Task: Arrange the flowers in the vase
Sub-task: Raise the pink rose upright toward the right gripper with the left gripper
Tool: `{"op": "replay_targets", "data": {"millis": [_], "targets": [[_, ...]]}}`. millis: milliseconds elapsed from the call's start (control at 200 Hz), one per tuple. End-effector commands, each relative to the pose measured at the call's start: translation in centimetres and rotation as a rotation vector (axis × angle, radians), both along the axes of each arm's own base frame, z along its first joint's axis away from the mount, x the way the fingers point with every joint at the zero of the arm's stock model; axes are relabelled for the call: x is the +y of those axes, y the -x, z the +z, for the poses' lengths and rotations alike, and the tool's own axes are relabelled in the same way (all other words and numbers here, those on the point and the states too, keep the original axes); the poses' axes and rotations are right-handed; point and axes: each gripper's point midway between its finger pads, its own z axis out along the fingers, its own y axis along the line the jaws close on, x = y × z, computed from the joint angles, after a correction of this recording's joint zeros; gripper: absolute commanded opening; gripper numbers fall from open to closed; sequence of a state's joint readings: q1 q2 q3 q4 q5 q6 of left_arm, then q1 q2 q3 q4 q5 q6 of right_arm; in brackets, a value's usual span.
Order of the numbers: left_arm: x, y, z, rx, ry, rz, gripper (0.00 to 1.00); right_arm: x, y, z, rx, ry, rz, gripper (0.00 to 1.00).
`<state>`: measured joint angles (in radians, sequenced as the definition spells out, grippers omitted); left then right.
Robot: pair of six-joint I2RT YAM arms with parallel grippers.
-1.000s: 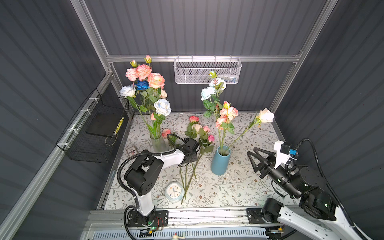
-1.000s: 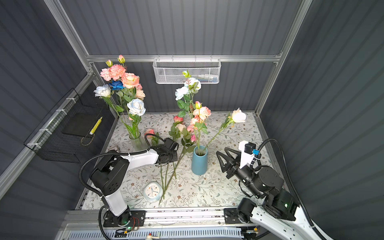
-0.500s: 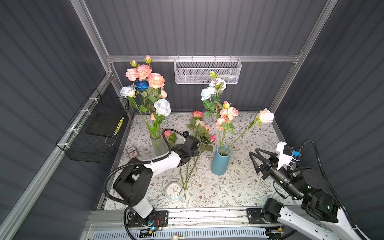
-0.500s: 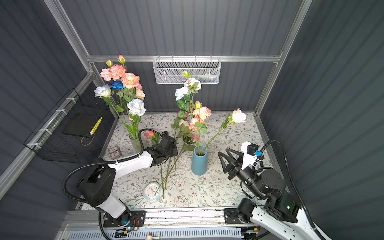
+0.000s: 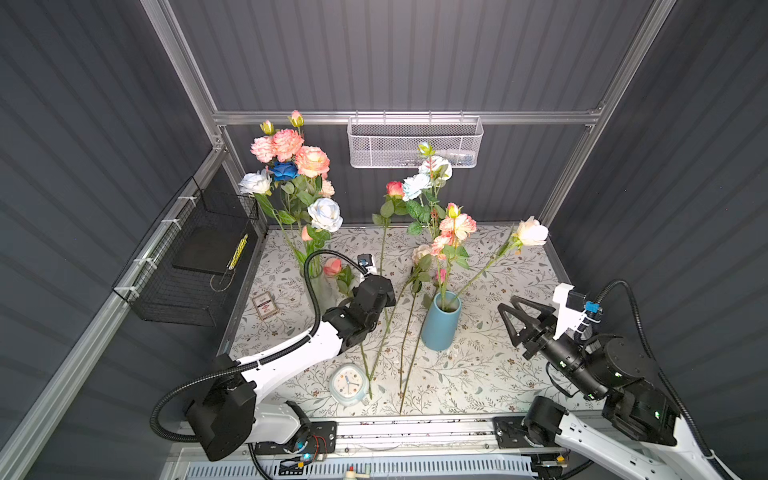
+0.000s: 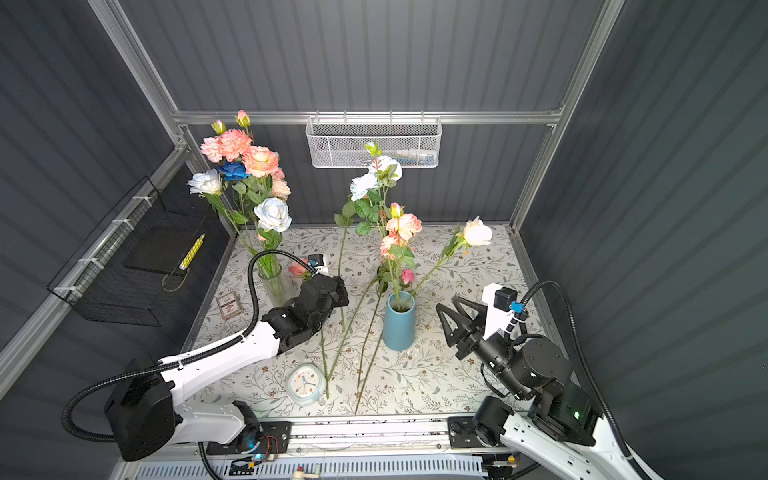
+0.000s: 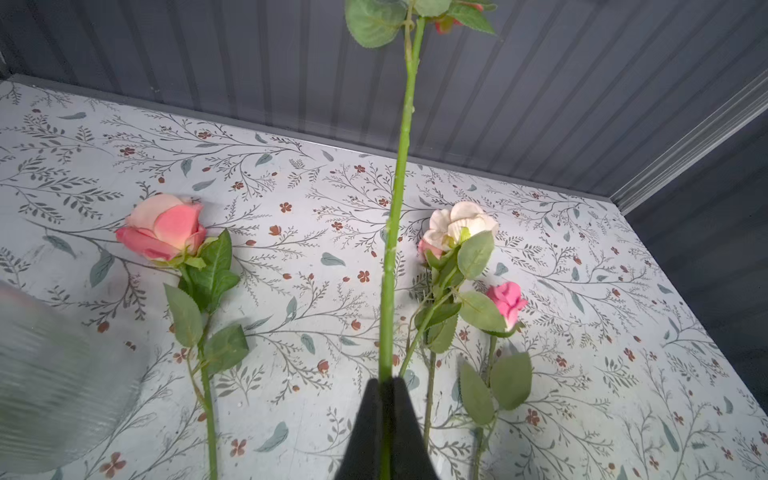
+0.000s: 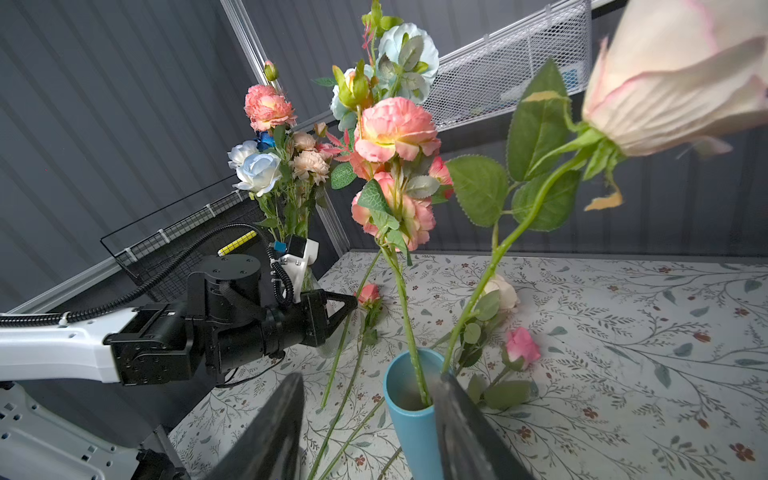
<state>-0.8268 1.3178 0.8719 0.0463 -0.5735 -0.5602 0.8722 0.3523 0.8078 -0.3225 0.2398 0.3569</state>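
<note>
Left claw [image 7: 384,386] — its rose [image 5: 395,189] higher (upright)

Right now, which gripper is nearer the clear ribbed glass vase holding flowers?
Left. The left gripper, shut on a long green rose stem, is just beside the glass vase; the right gripper, open, hangs far off, beyond the blue cylindrical vase.

Both arms pair glossy white shells with matte black joints: left arm [image 5: 291,361], right arm [image 5: 619,365]. Black ribbed cable [image 5: 309,282] loops to each wrist. The right gripper [image 5: 507,302] has black, triangular truss-like jaws; its white camera bracket [image 5: 567,307] carries a blue part, perhaps a connector.
</note>
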Motion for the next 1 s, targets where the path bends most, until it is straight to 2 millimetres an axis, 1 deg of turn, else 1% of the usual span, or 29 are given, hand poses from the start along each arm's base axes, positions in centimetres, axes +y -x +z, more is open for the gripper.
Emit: {"op": "replay_targets", "data": {"millis": [0, 175, 325, 425, 530, 610, 660, 800, 915, 995], "targets": [[0.7, 0.9, 2.5, -0.064, 0.027, 0.009, 0.0, -0.2, 0.0, 0.6, -0.011, -0.019, -0.008, 0.53], [1.5, 3.1, 6.8, -0.126, 0.114, -0.013, 0.0, -0.2, 0.1, 1.2, -0.018, -0.027, -0.003, 0.53], [2.6, 4.8, 9.8, -0.107, 0.196, -0.028, 0.0, -0.2, 0.1, 1.6, -0.021, -0.031, -0.002, 0.53], [2.9, 6.2, 11.5, -0.11, 0.253, -0.08, 0.0, 0.0, 0.0, 1.8, -0.021, -0.035, 0.003, 0.53], [3.1, 7.8, 14.0, -0.152, 0.321, -0.15, 0.0, 0.3, -0.1, 1.9, -0.024, -0.039, 0.009, 0.53], [2.6, 9.1, 16.5, -0.207, 0.368, -0.245, 0.0, 0.7, 0.0, 2.3, -0.031, -0.044, 0.026, 0.53], [1.8, 10.2, 18.2, -0.244, 0.393, -0.331, 0.0, 1.2, 0.2, 2.7, -0.04, -0.051, 0.052, 0.54], [0.1, 13.4, 22.1, -0.336, 0.452, -0.558, 0.0, 3.2, 1.1, 4.8, -0.068, -0.071, 0.168, 0.57], [-1.1, 16.6, 24.2, -0.416, 0.476, -0.756, 0.0, 5.3, 1.9, 6.9, -0.08, -0.091, 0.286, 0.59], [-1.9, 18.7, 24.9, -0.452, 0.49, -0.888, 0.0, 7.1, 2.5, 8.4, -0.093, -0.112, 0.381, 0.6]]}}
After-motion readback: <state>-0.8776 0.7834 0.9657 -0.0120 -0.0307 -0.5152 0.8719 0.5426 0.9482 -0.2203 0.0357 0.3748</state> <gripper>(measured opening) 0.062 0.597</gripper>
